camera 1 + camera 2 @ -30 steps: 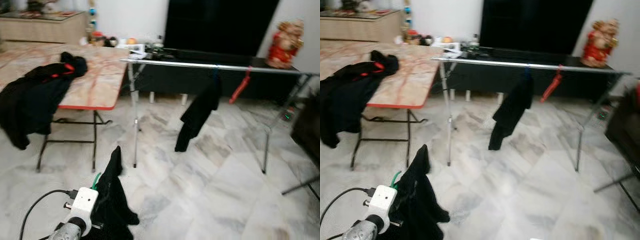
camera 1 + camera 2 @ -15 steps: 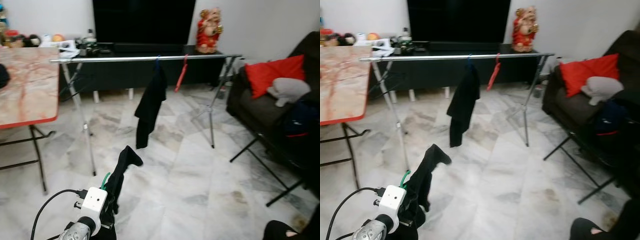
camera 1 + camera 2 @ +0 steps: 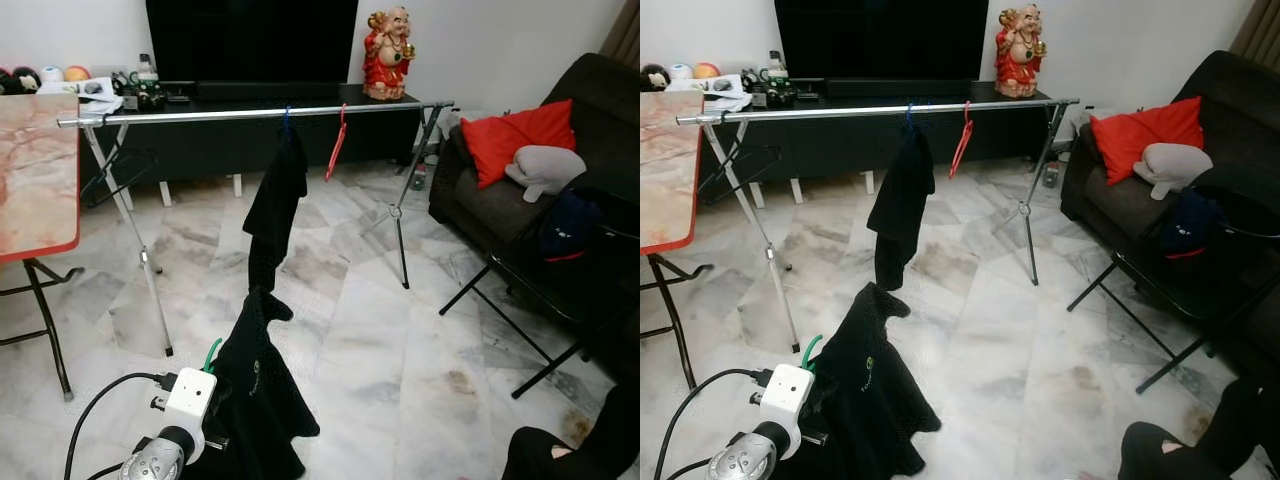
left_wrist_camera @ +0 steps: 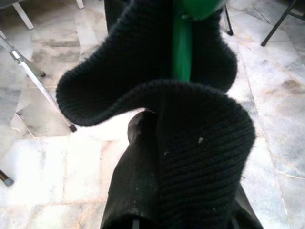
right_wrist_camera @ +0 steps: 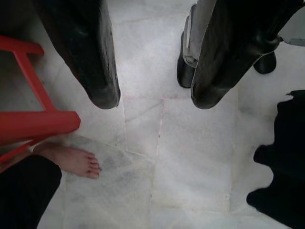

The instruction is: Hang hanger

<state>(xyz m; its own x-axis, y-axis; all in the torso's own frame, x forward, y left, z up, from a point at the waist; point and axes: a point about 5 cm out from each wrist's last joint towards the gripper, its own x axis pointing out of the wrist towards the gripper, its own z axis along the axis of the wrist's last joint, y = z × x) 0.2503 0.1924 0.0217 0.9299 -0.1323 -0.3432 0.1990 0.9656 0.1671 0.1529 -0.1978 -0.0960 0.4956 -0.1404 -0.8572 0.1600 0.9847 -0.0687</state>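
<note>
The green hanger (image 3: 211,352) sits low in front of the robot, carried by the left gripper (image 4: 183,191), with a black sweater (image 3: 252,390) draped over it so only a bit of green hook pokes out near the white camera box (image 3: 190,398) on the wrist. In the left wrist view the knit fabric is bunched right over the fingers (image 4: 136,176) and a strip of green plastic runs up through the folds, so the fingers look pinched on the hanger through the cloth. A black cable (image 3: 95,415) loops off the wrist.

Ahead is a long metal clothes rail (image 3: 250,113) on thin tripod legs, well apart from the hanger the robot is carrying. There's already a black garment (image 3: 275,200) hanging from it on a blue hanger (image 3: 286,120), and just beside that an empty red hanger (image 3: 336,150).

Behind the rail is a dark TV bench (image 3: 200,135) with a big black TV (image 3: 250,40) and a red and gold statue (image 3: 388,50). A marble-look table (image 3: 35,170) with a red edge stands on the left, and a dark sofa (image 3: 590,90) with a red cushion (image 3: 520,140) and a grey pillow (image 3: 545,168) on the right. A black folding chair (image 3: 560,290) stands in front of the sofa.

The right gripper (image 5: 152,100) hangs down over the marble floor (image 5: 167,157) with its two black fingers (image 5: 95,62) spread and nothing between them. A person's bare foot (image 5: 74,160) and a red stool (image 5: 33,119) are down there too.
</note>
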